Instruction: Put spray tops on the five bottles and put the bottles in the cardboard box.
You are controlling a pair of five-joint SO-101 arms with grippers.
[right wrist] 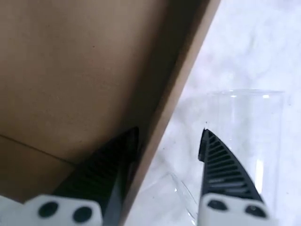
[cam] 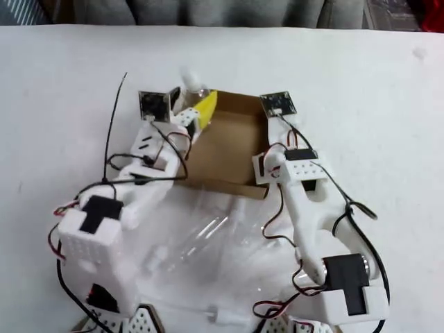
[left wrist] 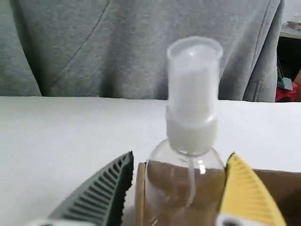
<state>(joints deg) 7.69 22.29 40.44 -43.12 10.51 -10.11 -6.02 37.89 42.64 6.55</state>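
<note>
One spray bottle (left wrist: 186, 188), top fitted, stands between my open left jaws at the cardboard box's (cam: 229, 186) far left corner. My right jaws gape astride its right wall. Boxing step, I judge; next I gently draw the jaws clear.

The left arm (cam: 83, 250) and the right arm (cam: 309, 208) are white printed plastic with black servo blocks and looping red and black cables. The left gripper (left wrist: 181, 157) has 1 dark grey ribbed finger (left wrist: 101, 197) and 1 yellow one. The right gripper (right wrist: 170, 131) has 2 black ribbed fingers (right wrist: 221, 165) on white mounts with dark screw holes.
</note>
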